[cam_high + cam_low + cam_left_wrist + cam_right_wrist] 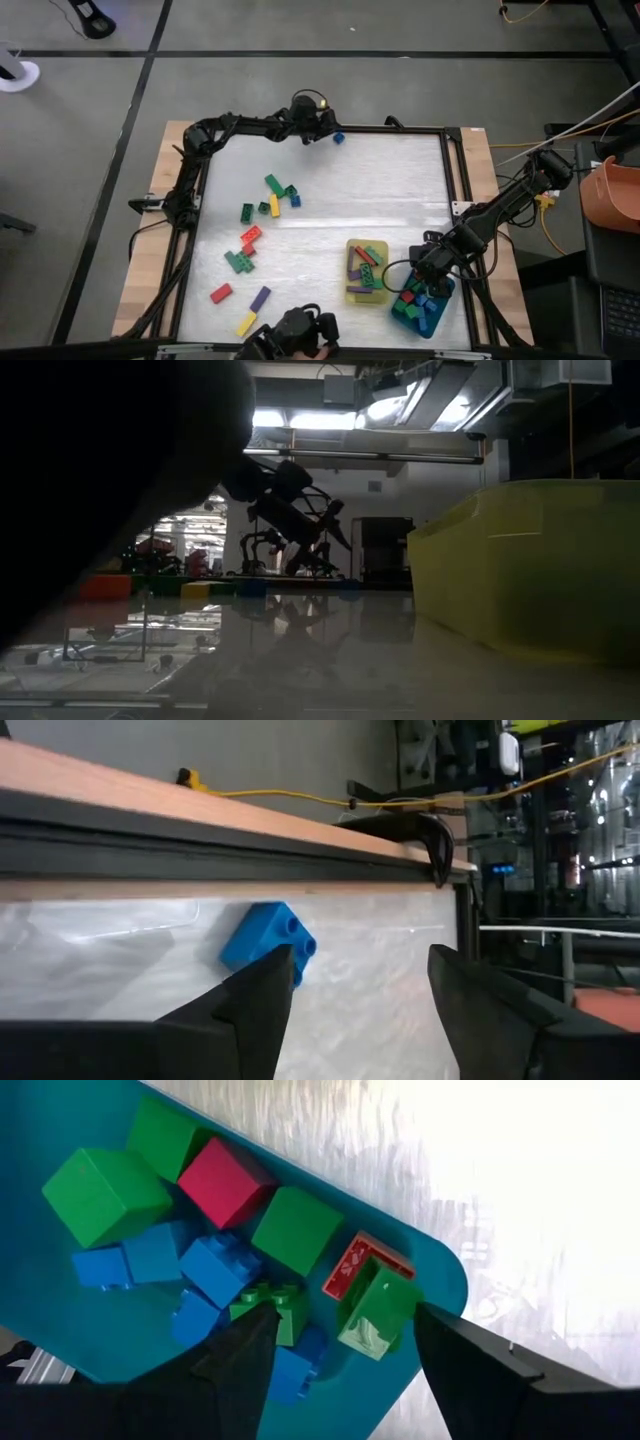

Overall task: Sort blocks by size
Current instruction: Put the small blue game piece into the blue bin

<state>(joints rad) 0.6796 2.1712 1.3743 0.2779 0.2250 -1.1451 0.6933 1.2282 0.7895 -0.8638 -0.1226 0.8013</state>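
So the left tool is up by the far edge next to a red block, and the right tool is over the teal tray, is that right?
Not quite: the block beside the left tool is blue, not red, as the left wrist view shows. It lies by the far edge of the table. The rest holds: the right tool is over the teal tray.

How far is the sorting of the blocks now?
Partly done: long blocks lie in the yellow tray, small cubes in the teal tray. The open right gripper hovers over the teal tray, empty. The open left gripper faces a blue block at the far edge. About a dozen loose blocks remain.
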